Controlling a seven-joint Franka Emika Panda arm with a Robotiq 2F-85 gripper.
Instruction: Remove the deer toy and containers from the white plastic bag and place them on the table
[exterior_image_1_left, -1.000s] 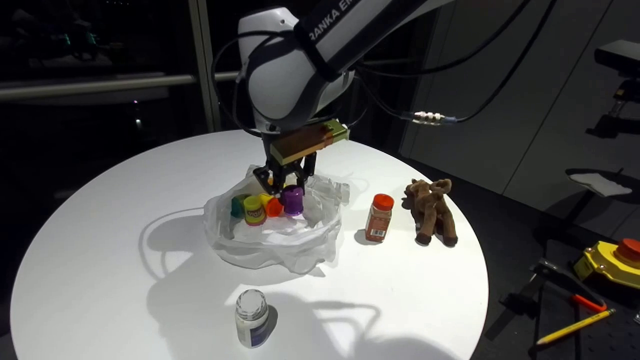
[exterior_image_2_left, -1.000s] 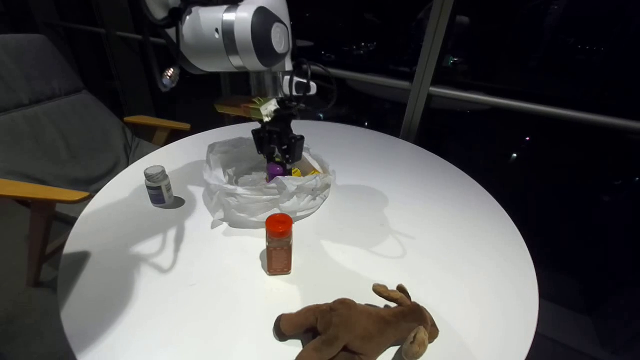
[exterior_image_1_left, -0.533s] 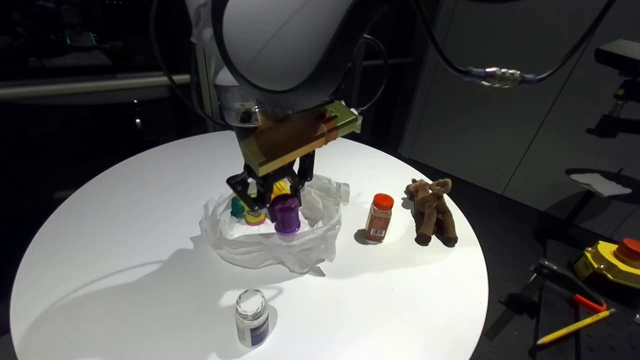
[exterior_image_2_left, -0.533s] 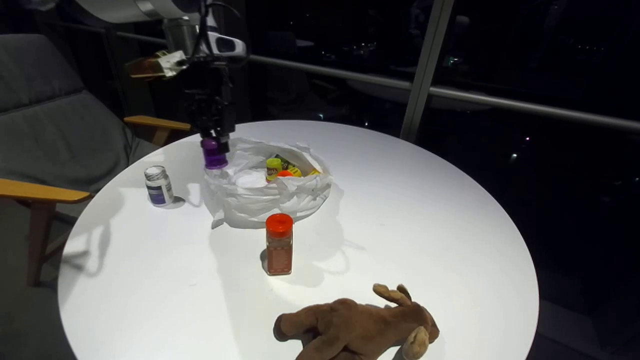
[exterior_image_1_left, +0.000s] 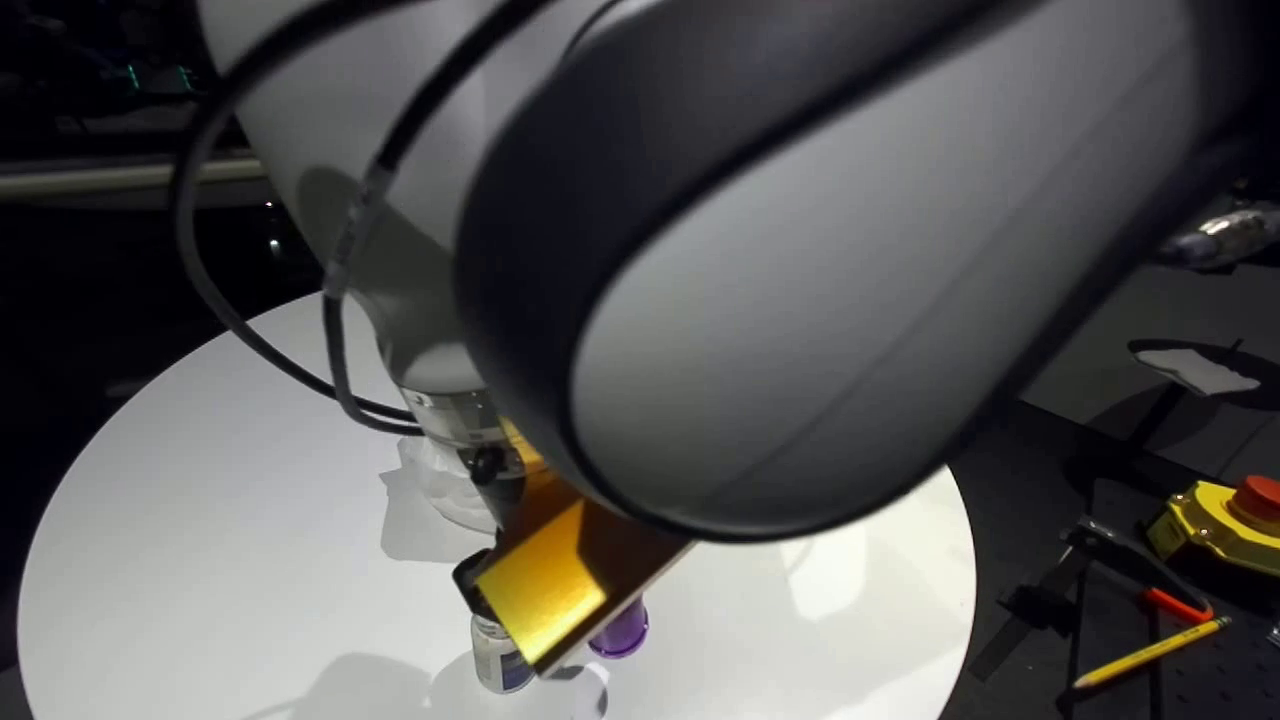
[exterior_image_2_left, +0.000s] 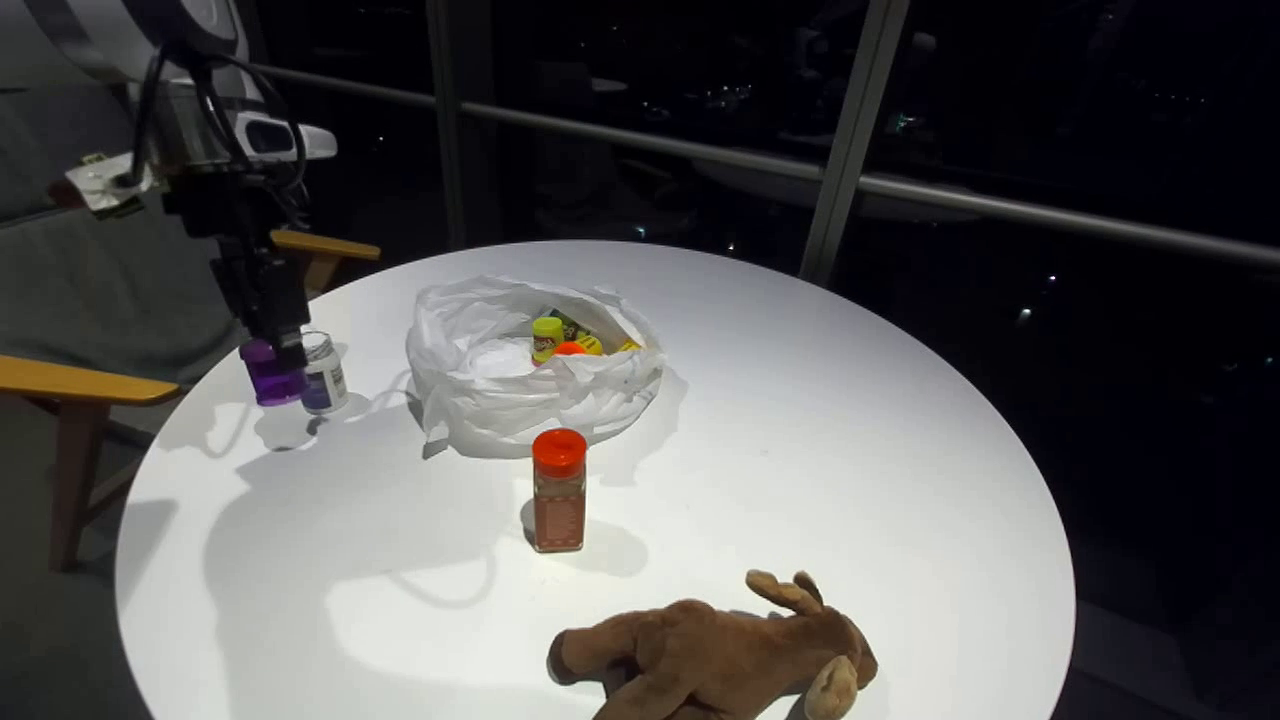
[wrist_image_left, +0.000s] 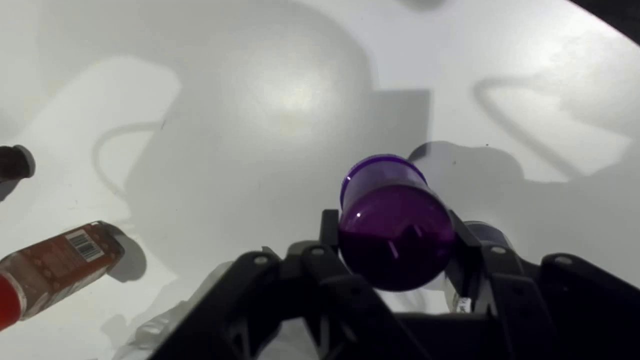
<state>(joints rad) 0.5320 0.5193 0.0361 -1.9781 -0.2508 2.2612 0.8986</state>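
Observation:
My gripper (wrist_image_left: 392, 232) is shut on the purple container (wrist_image_left: 395, 240), one finger at each side. They hang above the table (exterior_image_2_left: 850, 450), beside the white-grey container (exterior_image_2_left: 330, 378). The white plastic bag (exterior_image_2_left: 500, 405) stands open, holding a yellow-green container (exterior_image_2_left: 546, 337), an orange-red lid (exterior_image_2_left: 569, 349) and yellow and dark green pieces, partly covered by its rim. A red-capped container (exterior_image_2_left: 558, 500) stands in front of the bag. The deer toy (exterior_image_2_left: 700, 650) lies on its side at the near edge. Only a hoof (wrist_image_left: 14, 162) shows in the wrist view.
The arm (exterior_image_1_left: 760, 300) covers much of an exterior view, hiding most of the bag there. A chair with a wooden armrest (exterior_image_2_left: 80, 380) stands close to the table's edge. An emergency stop button (exterior_image_1_left: 1260, 497) and a pencil (exterior_image_1_left: 1150, 652) are off to the side.
My gripper has lifted the purple container out of the bag and carried it past the rim, over the table to beside the white-grey container. The deer toy and other containers have stayed put.

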